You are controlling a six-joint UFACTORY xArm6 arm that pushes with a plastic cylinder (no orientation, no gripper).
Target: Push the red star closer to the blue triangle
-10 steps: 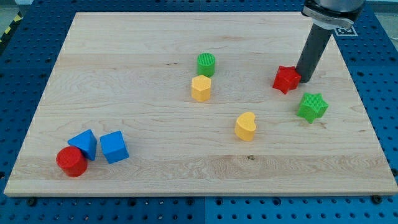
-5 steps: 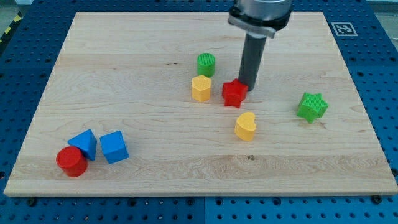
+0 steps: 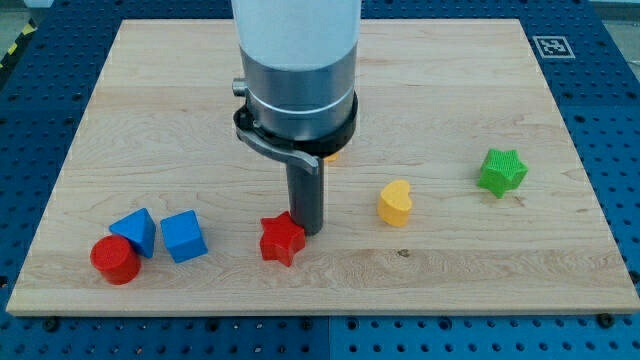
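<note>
The red star (image 3: 282, 240) lies on the wooden board (image 3: 480, 260) near the view's bottom, left of centre. My tip (image 3: 307, 231) touches the star's upper right side. The blue triangle (image 3: 135, 230) sits at the view's lower left, well to the left of the star, with a blue cube (image 3: 183, 237) between them and a red cylinder (image 3: 114, 260) against the triangle's lower left.
A yellow heart (image 3: 396, 203) lies right of my tip. A green star (image 3: 501, 171) is at the view's right. The arm's wide body (image 3: 296, 70) hides the green cylinder and most of a yellow block (image 3: 331, 156) behind it.
My tip has pushed the red star down and to the left, from the view's right past the yellow and green blocks to the lower middle, much nearer the blue blocks.
</note>
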